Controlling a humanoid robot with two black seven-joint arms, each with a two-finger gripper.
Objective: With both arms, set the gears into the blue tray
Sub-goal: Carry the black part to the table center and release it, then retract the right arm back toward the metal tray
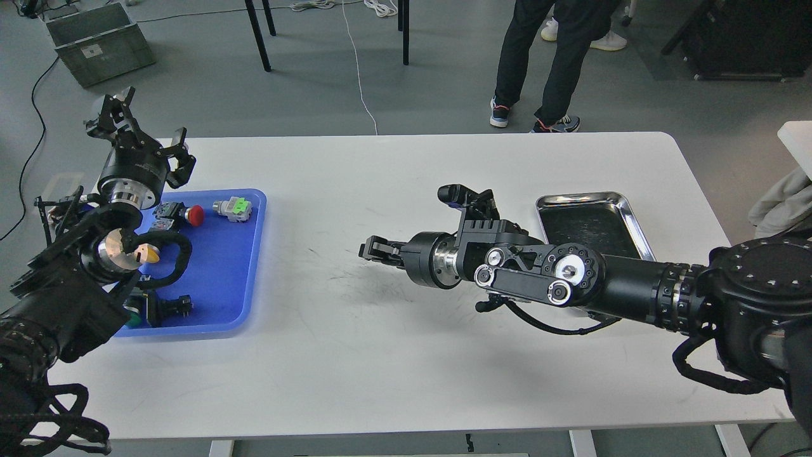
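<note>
Trays come first: the shallow bright blue plastic tray (222, 279) lies at the left of the white rectangular table (393, 355) and holds push-button parts, one with a red cap (195, 215), one silver with a green top (234, 208), one with a yellow cap (150, 254) half behind my left arm, and a dark one with a green cap (155, 311) near the front rim. The shiny steel tray with a dark inside (593, 222) lies at the right; nothing can be made out in it, and my right forearm covers its near edge.

No small black toothed gears can be picked out anywhere; whether any lie in the blue tray I cannot tell.

The left gripper (136, 130) is raised over the far left corner of the blue tray, its black claws spread apart with nothing between them. The right gripper (374, 249) points left, low over the bare middle of the table, seen from the side, and I cannot tell how its fingers stand.

Beyond the table, a person's legs in dark trousers (545, 57), black table legs (260, 35), a white cable (358, 70) and a grey plastic crate (98, 41) are on the grey floor.
</note>
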